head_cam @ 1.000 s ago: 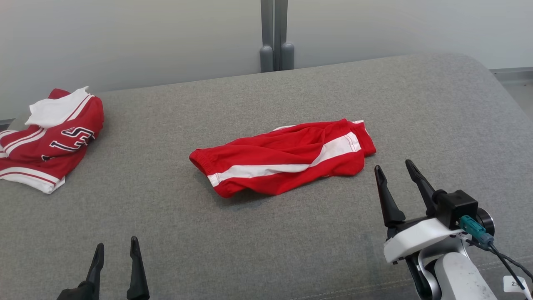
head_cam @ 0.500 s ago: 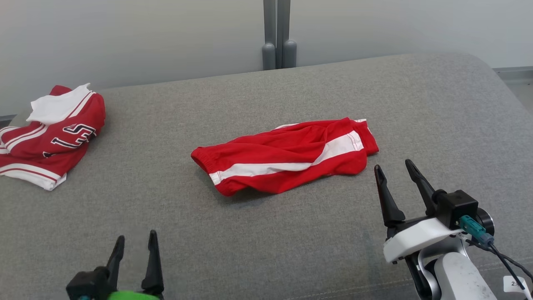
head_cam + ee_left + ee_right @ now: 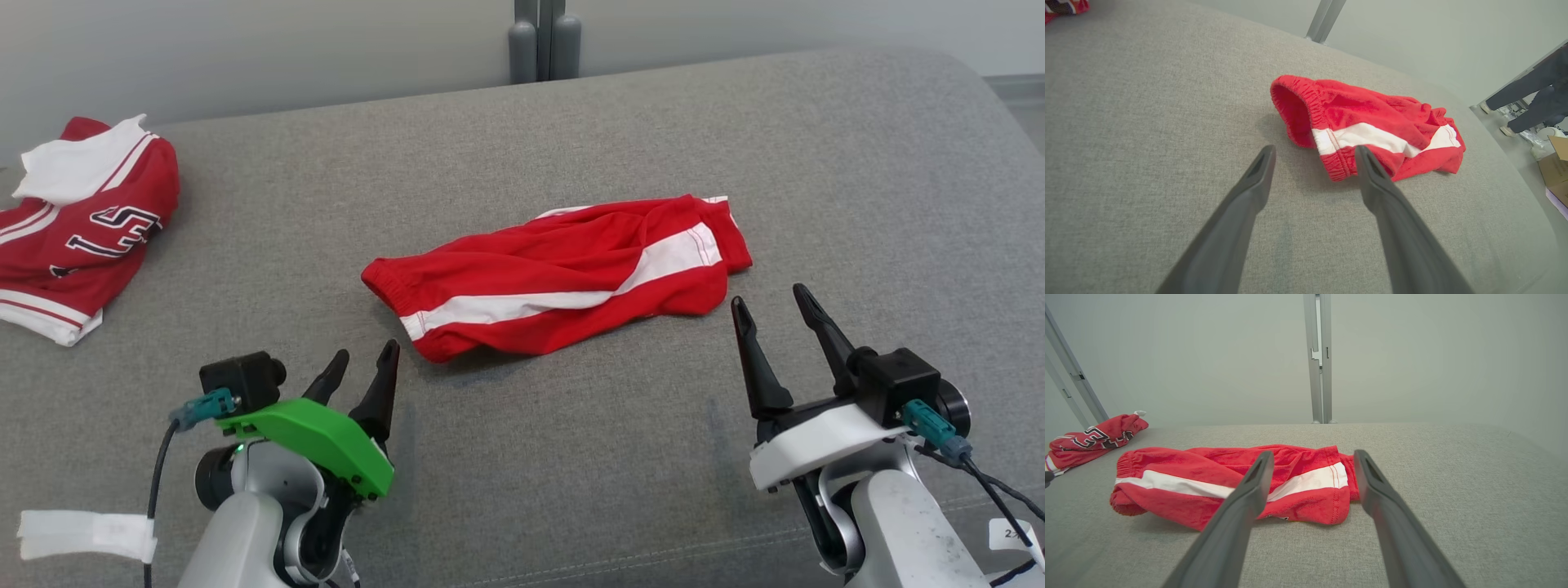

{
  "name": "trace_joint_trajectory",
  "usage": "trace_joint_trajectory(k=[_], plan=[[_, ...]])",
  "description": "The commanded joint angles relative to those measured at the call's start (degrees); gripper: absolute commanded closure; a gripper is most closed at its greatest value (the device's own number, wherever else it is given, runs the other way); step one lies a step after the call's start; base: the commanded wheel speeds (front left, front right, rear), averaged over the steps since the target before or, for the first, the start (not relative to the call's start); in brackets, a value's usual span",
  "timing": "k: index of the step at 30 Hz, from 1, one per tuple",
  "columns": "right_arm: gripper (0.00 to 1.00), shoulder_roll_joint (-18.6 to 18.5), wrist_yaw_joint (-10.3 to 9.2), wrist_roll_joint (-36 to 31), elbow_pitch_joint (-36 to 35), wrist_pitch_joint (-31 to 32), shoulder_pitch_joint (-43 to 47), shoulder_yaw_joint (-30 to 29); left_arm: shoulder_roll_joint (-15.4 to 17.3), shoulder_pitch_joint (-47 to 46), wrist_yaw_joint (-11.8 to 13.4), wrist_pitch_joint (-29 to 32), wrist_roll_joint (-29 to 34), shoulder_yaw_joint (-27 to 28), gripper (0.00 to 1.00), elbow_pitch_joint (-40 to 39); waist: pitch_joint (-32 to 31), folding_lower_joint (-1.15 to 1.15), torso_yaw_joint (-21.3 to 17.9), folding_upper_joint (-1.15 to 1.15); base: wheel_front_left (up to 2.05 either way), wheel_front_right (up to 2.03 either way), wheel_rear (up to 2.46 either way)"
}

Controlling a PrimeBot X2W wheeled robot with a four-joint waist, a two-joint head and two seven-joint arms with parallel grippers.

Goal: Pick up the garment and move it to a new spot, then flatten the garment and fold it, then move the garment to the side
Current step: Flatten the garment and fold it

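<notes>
At the far left of the grey fabric surface [image 3: 571,474] lies a crumpled red jersey [image 3: 82,220] with white trim and dark numerals, well apart from everything else. The left gripper [image 3: 366,349], under a green cover, is at the lower left. Its two dark fingers are apart with nothing between them, and the tips are near the elastic waistband of the garment. That garment, a pair of red shorts [image 3: 563,282] with a white side stripe, lies rumpled near the middle of the surface, waistband to the left and leg hem to the right. The right gripper [image 3: 769,296], on a white mount, sits near the hem end, fingers likewise spread and empty, clear of the cloth. A grey post [image 3: 539,37] stands behind the far edge.
</notes>
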Motion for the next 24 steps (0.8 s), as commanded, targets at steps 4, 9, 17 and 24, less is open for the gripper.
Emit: trace_joint_trajectory(k=[4,9,17,24], plan=[[0.00,-0.7,-0.08,0.5,-0.7,-0.4,-1.8,-0.1,-1.3,-6.0,-0.9,2.9,-3.6,0.7,0.00,5.4,3.6,0.00,-1.3,0.00,0.00,0.00,0.00],[0.00,-0.9,-0.08,0.3,-0.8,-0.7,-2.6,-0.2,-2.2,-10.5,-2.0,4.1,-5.5,0.6,0.00,11.1,5.6,0.00,-2.4,0.00,0.00,0.00,0.00],[0.00,-0.7,-0.08,-0.1,-0.6,-1.0,-2.8,-0.8,-2.9,-13.8,-3.5,3.3,-7.4,-0.4,0.00,14.4,6.8,0.00,-2.8,0.00,0.00,0.00,0.00],[0.00,-0.4,-0.08,-0.6,-0.4,-1.2,-2.6,-1.1,-1.8,-12.2,-4.2,4.8,-6.7,-2.7,0.26,12.7,6.3,0.00,-2.1,0.00,0.00,0.00,0.00]])
